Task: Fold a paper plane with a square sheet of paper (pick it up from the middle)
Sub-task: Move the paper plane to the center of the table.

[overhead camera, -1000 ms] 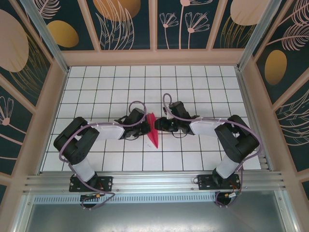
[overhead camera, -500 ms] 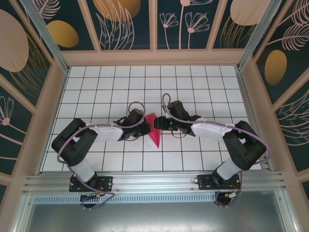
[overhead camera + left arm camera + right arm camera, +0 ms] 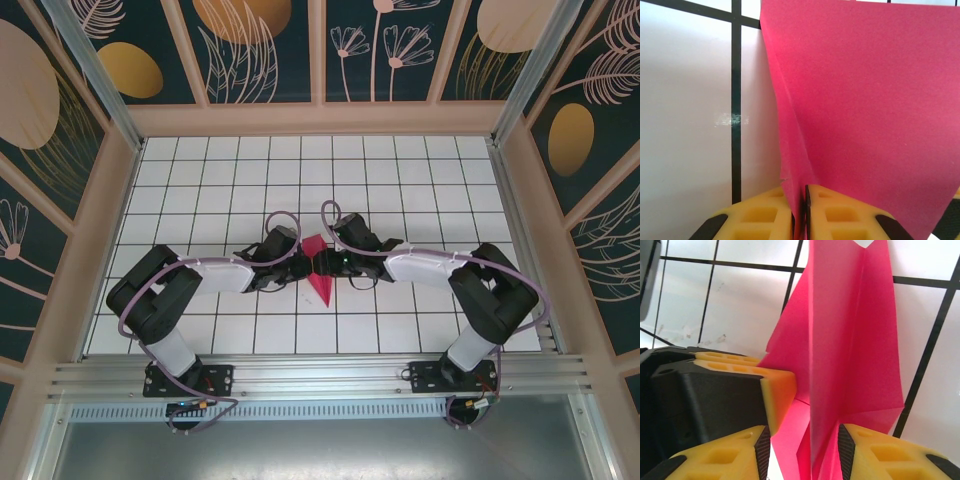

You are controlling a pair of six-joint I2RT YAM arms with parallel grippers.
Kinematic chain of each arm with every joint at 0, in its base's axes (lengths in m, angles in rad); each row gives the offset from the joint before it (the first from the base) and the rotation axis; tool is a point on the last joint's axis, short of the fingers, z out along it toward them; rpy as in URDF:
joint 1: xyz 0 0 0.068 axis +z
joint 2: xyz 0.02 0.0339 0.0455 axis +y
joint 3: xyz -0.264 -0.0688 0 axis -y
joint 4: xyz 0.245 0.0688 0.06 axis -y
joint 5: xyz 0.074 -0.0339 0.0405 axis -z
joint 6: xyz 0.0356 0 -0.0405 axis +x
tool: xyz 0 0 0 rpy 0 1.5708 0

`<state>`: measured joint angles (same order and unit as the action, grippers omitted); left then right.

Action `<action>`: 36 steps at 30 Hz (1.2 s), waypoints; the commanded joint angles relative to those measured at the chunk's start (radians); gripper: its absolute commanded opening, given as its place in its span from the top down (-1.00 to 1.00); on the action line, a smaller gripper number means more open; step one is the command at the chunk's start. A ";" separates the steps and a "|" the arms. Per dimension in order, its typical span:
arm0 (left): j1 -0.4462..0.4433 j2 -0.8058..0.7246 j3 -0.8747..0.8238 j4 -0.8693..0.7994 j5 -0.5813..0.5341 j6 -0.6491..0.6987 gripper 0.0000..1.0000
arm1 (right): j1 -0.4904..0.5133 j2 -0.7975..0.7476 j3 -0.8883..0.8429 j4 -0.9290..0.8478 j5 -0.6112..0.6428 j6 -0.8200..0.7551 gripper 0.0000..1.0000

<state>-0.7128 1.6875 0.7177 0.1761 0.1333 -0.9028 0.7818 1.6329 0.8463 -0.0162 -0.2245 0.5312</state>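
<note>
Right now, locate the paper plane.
Top view: the paper plane is mid-table, pinched by the left end effector, the right end effector open around it.

So I'm seeing one folded pink paper plane [image 3: 321, 283], two arms, left arm [image 3: 215, 272] and right arm [image 3: 425, 266], two grippers, left gripper [image 3: 800, 192] and right gripper [image 3: 802, 445], all sitting over one tiled table [image 3: 400, 180].

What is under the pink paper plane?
White gridded table shows beside the paper plane; whatever lies directly beneath is covered by it. The left gripper is shut on it.
</note>
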 commanded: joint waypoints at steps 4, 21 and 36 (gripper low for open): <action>-0.003 -0.024 -0.011 0.012 0.008 0.002 0.67 | 0.011 0.031 0.023 -0.022 0.008 0.003 0.12; -0.003 -0.032 -0.021 0.016 -0.009 -0.010 0.67 | 0.075 0.118 0.083 -0.089 0.089 0.004 0.18; -0.003 -0.138 -0.073 0.046 -0.100 -0.056 0.44 | 0.109 0.147 0.147 -0.169 0.197 0.032 0.75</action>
<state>-0.7128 1.5917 0.6586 0.1852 0.0757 -0.9375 0.8791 1.7679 0.9474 -0.1307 -0.0757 0.5594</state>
